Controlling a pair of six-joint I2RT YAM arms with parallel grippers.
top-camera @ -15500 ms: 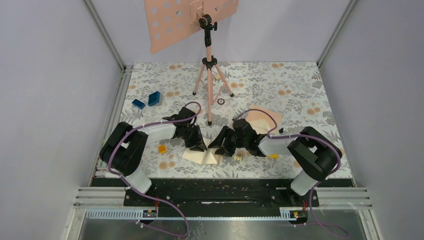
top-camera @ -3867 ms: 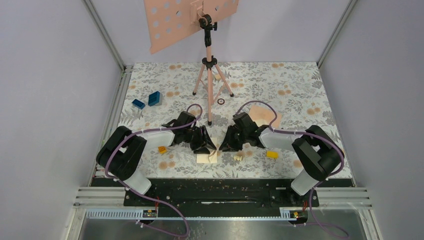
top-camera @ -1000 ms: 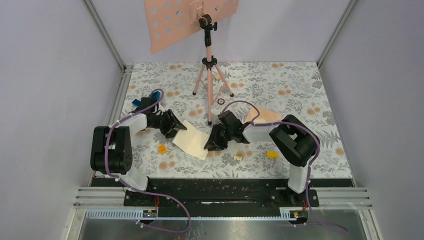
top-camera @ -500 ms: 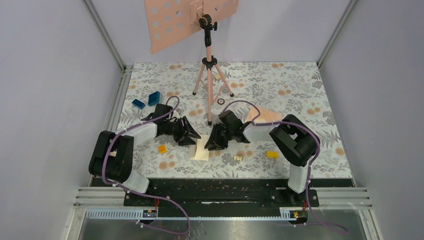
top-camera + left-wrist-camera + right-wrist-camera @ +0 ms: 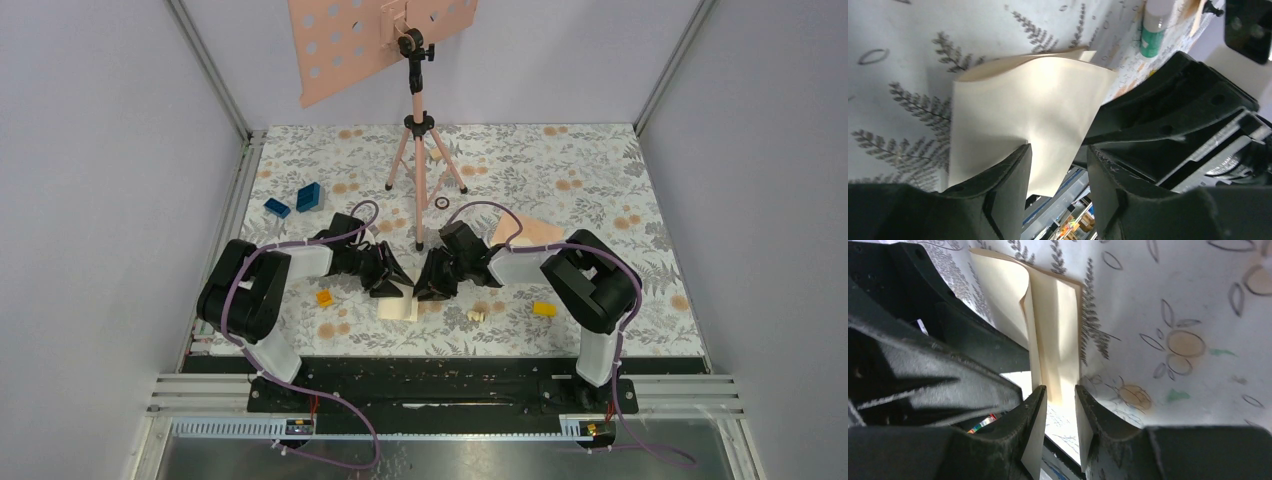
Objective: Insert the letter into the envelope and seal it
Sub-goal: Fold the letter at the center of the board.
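Clutter rings the floral counter (image 5: 600, 170): a pink tripod stand (image 5: 415, 150) at the rear, its perforated plate (image 5: 350, 50) overhead; a pair of blue blocks (image 5: 308, 195) at left; an orange block (image 5: 324, 297) and a yellow block (image 5: 544, 309) near the front. The envelope (image 5: 530, 232) lies flat behind the right arm, partly covered by it, well apart from the letter (image 5: 400, 306); the letter (cream back showing, buckled into a loose fold) sits front-centre between both arms. Each arm's black bulk crowds the other's wrist view. The left claw (image 5: 1058, 150) stands well apart, the sheet's lower edge in its gap, unclamped; the right claw (image 5: 1060, 388) is parted narrowly, the fold's end at its mouth.
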